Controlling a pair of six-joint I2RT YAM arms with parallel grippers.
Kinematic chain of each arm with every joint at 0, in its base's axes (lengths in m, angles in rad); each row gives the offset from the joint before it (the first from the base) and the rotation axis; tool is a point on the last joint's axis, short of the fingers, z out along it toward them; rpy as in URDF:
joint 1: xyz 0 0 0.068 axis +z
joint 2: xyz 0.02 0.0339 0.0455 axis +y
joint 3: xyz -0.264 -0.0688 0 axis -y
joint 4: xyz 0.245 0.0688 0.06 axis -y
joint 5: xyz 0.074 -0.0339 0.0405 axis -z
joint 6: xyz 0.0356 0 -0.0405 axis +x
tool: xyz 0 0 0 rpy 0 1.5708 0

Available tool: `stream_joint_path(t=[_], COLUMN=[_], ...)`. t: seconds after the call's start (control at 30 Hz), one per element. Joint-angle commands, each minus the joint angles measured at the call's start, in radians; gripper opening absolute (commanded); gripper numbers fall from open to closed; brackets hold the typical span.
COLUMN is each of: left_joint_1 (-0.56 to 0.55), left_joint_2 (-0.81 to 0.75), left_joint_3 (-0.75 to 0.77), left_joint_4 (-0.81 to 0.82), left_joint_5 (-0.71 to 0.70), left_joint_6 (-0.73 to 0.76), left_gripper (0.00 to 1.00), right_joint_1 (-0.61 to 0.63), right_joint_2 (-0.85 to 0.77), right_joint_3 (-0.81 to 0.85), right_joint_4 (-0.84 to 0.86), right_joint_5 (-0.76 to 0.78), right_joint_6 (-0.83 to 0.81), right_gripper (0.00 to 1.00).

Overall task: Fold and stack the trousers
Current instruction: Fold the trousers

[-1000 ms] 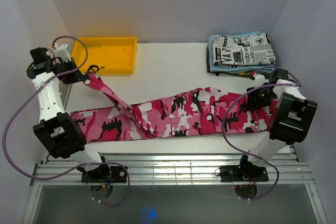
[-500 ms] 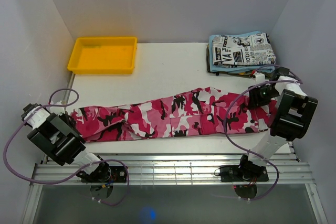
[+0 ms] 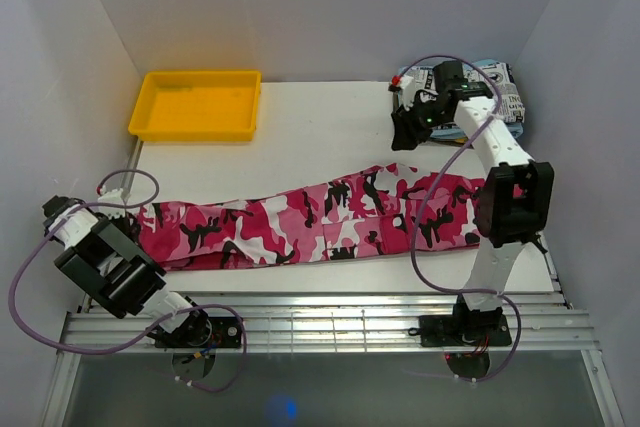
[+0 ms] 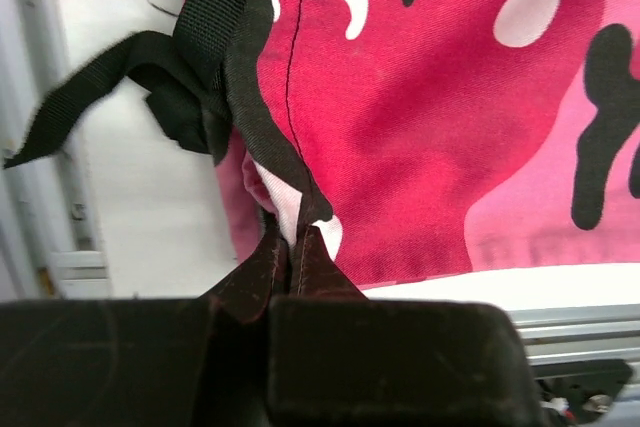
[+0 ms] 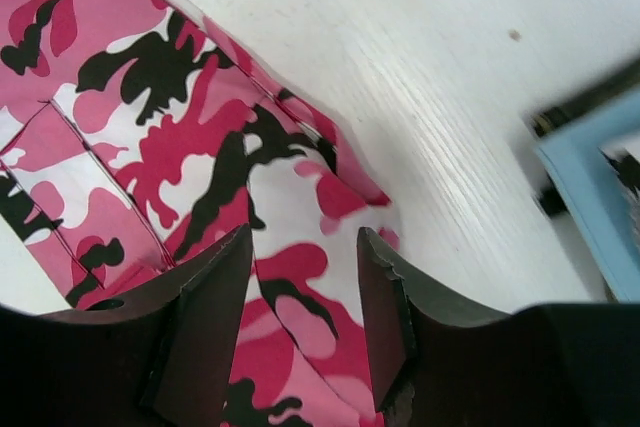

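The pink, white and black trousers lie flat and stretched out long across the white surface, from the left edge almost to the right edge. They sit near the front, and the right end lies a bit farther back than the left end. The left gripper is down at the far left end of the trousers. It is pressed together and pinches a small bit of the cloth at that end. Just beside the pinch, a black strap is bunched up and one loose end flops out over the bare surface. The right arm reaches toward the back. The right gripper hangs above the surface with its two fingers spread apart, and it holds nothing. Under it you can see the back edge of the trousers. Close by, in the back right corner, a newspaper-print garment lies on a light blue cloth. A yellow tray sits in the back left corner, well apart from the trousers.
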State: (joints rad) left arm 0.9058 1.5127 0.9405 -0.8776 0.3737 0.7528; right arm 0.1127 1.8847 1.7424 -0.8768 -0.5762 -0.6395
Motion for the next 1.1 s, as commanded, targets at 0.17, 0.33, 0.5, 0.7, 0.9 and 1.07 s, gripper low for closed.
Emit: stream_joint_path(t=[0.17, 0.33, 0.5, 0.7, 0.9, 1.07], left_joint_1=[0.004, 0.005, 0.004, 0.004, 0.004, 0.004], left_joint_2=[-0.068, -0.060, -0.051, -0.032, -0.029, -0.034], left_joint_3=[0.026, 0.021, 0.015, 0.020, 0.020, 0.017], left_joint_4=[0.014, -0.003, -0.001, 0.000, 0.000, -0.003], left_joint_5=[0.040, 0.051, 0.054, 0.047, 0.041, 0.050], left_joint_6=[0.140, 0.148, 0.137, 0.128, 0.125, 0.120], left_gripper=[0.00, 0.00, 0.00, 0.00, 0.00, 0.00], right_joint_1=[0.140, 0.150, 0.151, 0.162, 0.179, 0.191], right_joint_2=[0.132, 0.206, 0.223, 0.254, 0.225, 0.179], right_joint_3=[0.034, 0.031, 0.014, 0.046, 0.031, 0.003], right_joint_4=[0.114, 0.041, 0.006, 0.006, -0.067, -0.083], right_joint_5=[0.189, 0.216, 0.188, 0.182, 0.150, 0.111], right_joint_6=[-0.081, -0.334, -0.503, -0.562, -0.661, -0.716], right_gripper=[0.56, 0.54, 0.55, 0.54, 0.50, 0.52])
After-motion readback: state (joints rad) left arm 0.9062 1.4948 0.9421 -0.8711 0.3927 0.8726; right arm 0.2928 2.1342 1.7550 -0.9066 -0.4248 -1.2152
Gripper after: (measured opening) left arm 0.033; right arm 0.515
